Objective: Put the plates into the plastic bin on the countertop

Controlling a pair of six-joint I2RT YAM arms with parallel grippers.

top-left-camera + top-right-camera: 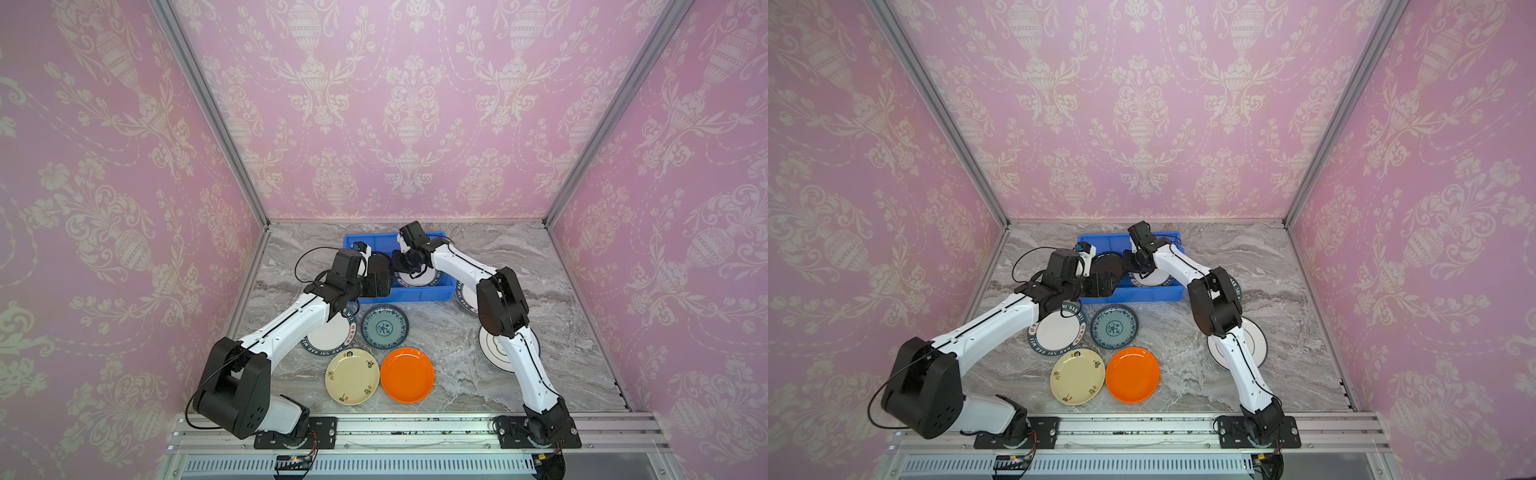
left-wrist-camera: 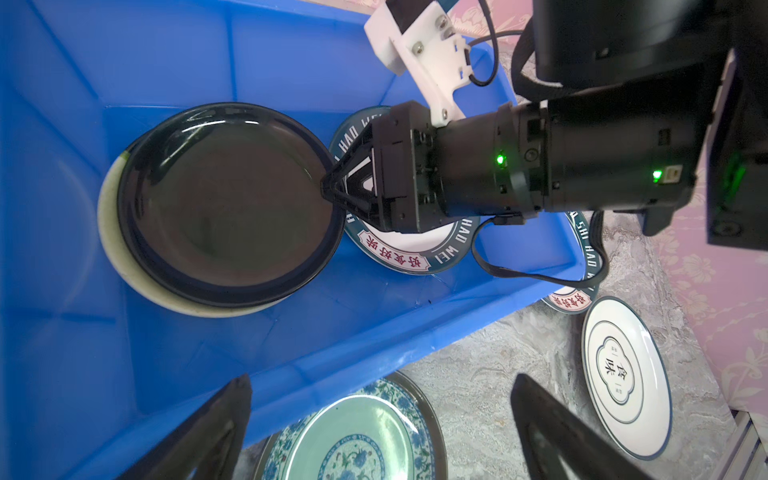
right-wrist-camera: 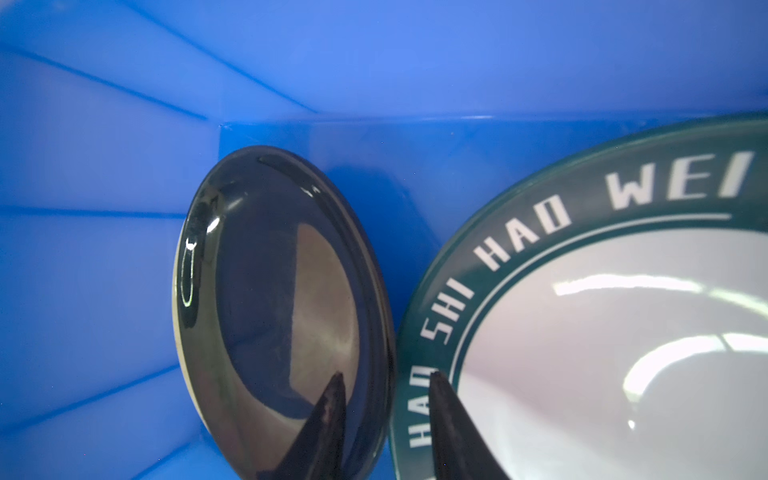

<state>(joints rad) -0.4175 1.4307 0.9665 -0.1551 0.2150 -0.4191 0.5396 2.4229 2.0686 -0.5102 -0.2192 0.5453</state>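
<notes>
Bin (image 1: 415,296) on the counter (image 1: 457,340)
Inside, a two-plate stack (image 2: 224,199) lies left of a single plate (image 2: 409,251).

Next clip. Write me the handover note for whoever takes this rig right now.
Left hand: wide open, empty, over the near wall of the bin.
Right hand: in the bin, jaws slightly apart at the rim of the black plate; no grip visible.
Done: three in the bin: black plate on a cream plate, lettered plate beside them.
Left: six on the countertop: second lettered plate, third lettered plate, teal plate, second cream plate, orange plate, ringed plate.
</notes>
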